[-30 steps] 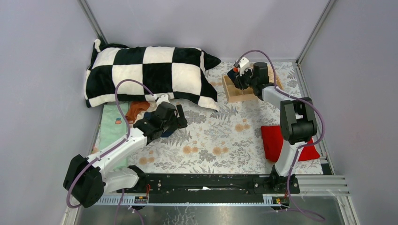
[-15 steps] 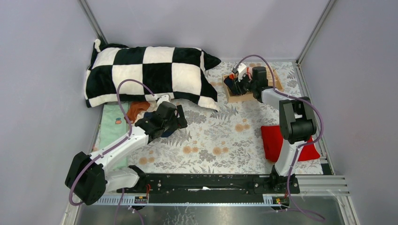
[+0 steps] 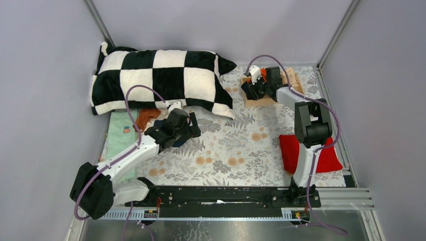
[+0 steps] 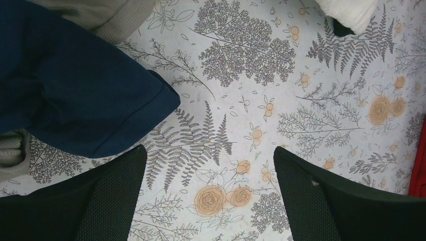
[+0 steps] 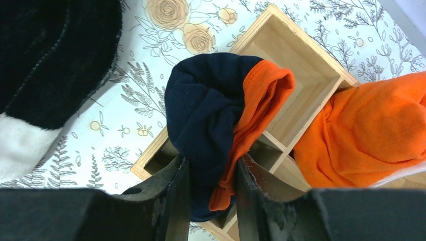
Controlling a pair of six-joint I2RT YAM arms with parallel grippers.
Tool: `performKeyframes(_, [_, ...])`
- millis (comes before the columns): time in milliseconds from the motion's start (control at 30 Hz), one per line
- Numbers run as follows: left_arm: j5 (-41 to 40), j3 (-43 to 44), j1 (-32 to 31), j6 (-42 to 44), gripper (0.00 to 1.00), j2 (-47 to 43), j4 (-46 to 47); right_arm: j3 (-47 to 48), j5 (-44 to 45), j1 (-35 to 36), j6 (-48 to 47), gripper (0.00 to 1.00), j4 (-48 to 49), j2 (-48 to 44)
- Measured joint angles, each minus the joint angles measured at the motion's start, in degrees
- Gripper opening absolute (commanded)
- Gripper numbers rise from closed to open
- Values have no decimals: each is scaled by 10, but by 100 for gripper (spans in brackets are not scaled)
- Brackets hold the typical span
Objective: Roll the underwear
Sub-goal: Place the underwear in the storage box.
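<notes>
From above, the left jaws sit left of centre on the floral tabletop [image 3: 236,143], at the edge of a small pile that includes a rust-brown brief [image 3: 145,117], just below the checked pillow [image 3: 161,80]. The right jaws are at the upper right of the frame, over a wooden box [image 3: 262,99]. A red cloth [image 3: 321,158] lies at the lower right, partly under that arm.

In the left wrist view, the left jaws are spread wide with only patterned cloth between them. A dark blue brief [image 4: 75,100] fills the upper left, its hem just beside the left-hand finger [image 4: 113,201], and ribbed beige fabric [image 4: 118,15] shows above it.

In the right wrist view, the right jaws pinch a navy brief with orange trim [image 5: 211,110], bunched up over the box's compartments at the frame's centre. A bright orange brief [image 5: 371,130] lies at the right, over the box's far side.
</notes>
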Motion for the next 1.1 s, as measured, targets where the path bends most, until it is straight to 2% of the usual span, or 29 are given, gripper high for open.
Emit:
performKeyframes(600, [7,0,3,0,99,6,0,71,67,1,-16,2,-110,26])
performKeyframes(667, [9,0,3,0,99,8,0,86,74,1,-17,9,-117,39])
performKeyframes(800, [12,0,3,0,99,9,0,91,82,2,-20,31,-118,50])
performKeyframes(967, [14,0,4,0,99,9,0,70,84,2,-13,39,-92,41])
performKeyframes(1100, [15,0,4,0,99,11,0,66,84,2,1,55,-85,37])
